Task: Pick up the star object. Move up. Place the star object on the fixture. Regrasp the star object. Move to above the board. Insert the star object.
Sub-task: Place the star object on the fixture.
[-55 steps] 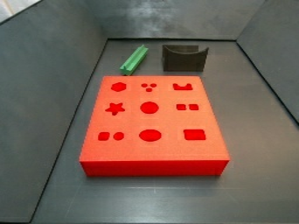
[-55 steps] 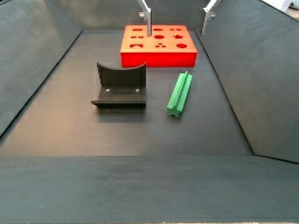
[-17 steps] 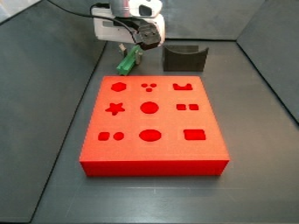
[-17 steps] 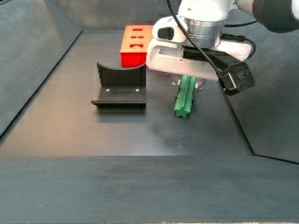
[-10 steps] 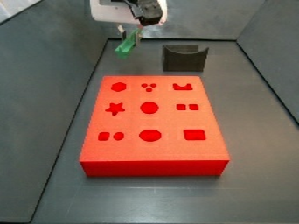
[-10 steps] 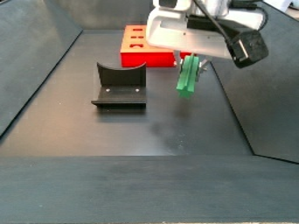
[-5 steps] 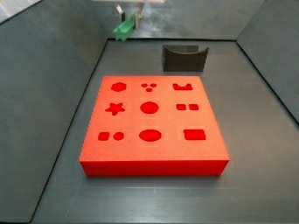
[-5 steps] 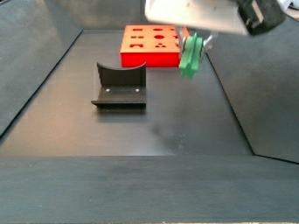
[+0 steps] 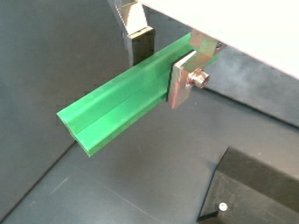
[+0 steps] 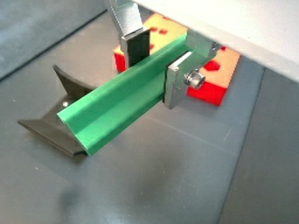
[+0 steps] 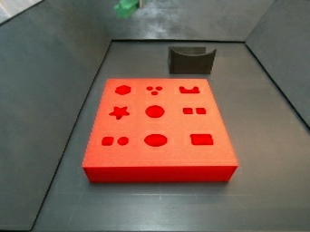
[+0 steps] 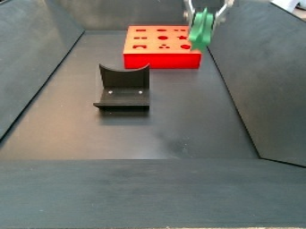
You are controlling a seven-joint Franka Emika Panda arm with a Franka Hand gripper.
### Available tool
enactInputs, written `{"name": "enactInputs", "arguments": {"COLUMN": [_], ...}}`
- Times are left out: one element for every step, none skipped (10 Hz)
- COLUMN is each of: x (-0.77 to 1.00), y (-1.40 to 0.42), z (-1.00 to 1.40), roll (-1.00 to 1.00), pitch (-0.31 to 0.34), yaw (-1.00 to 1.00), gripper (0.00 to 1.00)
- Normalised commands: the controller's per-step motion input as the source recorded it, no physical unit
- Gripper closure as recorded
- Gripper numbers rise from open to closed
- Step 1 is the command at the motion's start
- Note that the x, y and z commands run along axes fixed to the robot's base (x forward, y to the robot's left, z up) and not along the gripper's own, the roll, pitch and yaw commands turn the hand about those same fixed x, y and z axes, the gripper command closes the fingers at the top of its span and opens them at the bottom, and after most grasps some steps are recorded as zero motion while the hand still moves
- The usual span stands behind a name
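Note:
My gripper [image 9: 160,59] is shut on the star object [image 9: 117,107], a long bright green ridged prism, and grips it near one end, as both wrist views show [image 10: 156,63]. The star object [image 10: 111,109] hangs level, high above the floor. In a side view only its lower tip [image 11: 126,5] shows at the top edge, up and to the left of the fixture [image 11: 191,60]. In a side view it [image 12: 202,27] hangs in front of the red board's [image 12: 162,46] right end. The dark fixture [image 12: 122,88] stands empty on the floor. The gripper body is out of both side views.
The red board [image 11: 155,127] with its grid of shaped holes lies mid-floor, its star hole [image 11: 119,112] at the left. Dark sloping walls [image 12: 257,80] enclose the floor. The fixture also shows in the wrist views [image 10: 59,122] [image 9: 257,188], below the star object.
The gripper has risen with the green star object held in it, from just above the floor to the top of both side views. Board and fixture have not moved.

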Motion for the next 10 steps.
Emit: {"name": "enactInputs", "arguments": {"x": [1.00,1.00,1.00,1.00,1.00,1.00,1.00,1.00,1.00,1.00], "y": [-0.10,-0.10,-0.09,-0.09,-0.08,-0.07,-0.07,-0.06,-0.06,-0.05], "z": [-0.03,-0.08,-0.06,-0.05,-0.05,-0.05,-0.04,-0.04,-0.03,-0.03], "roll": [-0.14,-0.14,-0.13,-0.13,-0.10,-0.09,-0.08,-0.07,-0.07,-0.07], "pitch": [0.384,0.388,0.340,0.306,0.209,0.176,0.147,0.137,0.137,0.141], "yaw": [0.90,0.83,0.60,0.45,0.20,0.13,0.06,0.04,0.04,0.04], "gripper": [1.00,1.00,1.00,1.00,1.00,1.00,1.00,1.00,1.00,1.00]}}
